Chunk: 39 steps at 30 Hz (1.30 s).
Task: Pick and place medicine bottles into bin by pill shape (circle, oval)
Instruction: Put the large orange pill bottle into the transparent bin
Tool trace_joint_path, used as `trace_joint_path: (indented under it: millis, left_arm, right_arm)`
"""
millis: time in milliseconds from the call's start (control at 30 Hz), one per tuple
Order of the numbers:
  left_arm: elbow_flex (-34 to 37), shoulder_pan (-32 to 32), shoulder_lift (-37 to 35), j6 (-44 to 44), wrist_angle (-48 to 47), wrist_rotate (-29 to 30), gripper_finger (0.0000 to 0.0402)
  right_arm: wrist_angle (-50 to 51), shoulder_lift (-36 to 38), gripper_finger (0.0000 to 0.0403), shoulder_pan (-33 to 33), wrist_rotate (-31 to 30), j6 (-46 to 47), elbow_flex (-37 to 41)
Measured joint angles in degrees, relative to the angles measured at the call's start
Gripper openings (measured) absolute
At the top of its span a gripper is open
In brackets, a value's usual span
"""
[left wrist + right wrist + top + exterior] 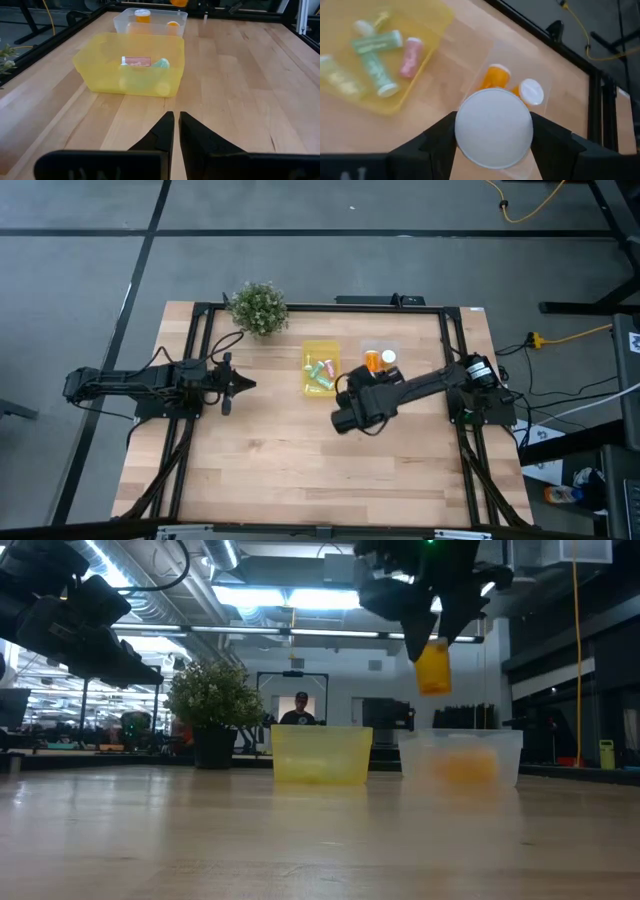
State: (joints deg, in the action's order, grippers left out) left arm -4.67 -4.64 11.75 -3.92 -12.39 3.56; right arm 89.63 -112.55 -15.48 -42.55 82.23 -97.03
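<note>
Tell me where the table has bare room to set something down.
Free: the wide wooden table in front of both bins. Crowded: the back edge with the potted plant, yellow bin and clear bin, where the right tool holds an orange bottle.

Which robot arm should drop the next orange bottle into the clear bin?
The right arm, most likely. Its right gripper is already shut on an orange bottle, held up near the clear bin. The left gripper is shut, empty, and farther away, beyond the yellow bin.
</note>
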Motion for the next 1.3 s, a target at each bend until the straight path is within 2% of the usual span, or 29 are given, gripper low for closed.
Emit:
trace_joint_path:
  millis: [233,400,533,733,1300]
  left_arm:
    - [0.0,0.0,0.0,0.0,0.0,0.0,0.0023]
    - [0.0,0.0,0.0,0.0,0.0,0.0,0.0023]
    - [0.0,0.0,0.0,0.0,0.0,0.0,0.0023]
    - [0.0,0.0,0.0,0.0,0.0,0.0,0.0023]
    - [0.0,0.0,0.0,0.0,0.0,0.0,0.0023]
  right_arm:
    - [-0.4,0.1,0.0218,5.8,1.2,1.7,4.1]
    - [-4.5,0.1,0.0217,8.6,5.5,1.6,9.6]
    - [-8.5,0.1,0.0221,9.6,6.3,1.5,12.2]
    - [-10.4,0.1,0.0236,9.8,3.4,1.5,13.0]
    - [-10.3,0.1,0.0242,10.1,4.9,1.4,11.7]
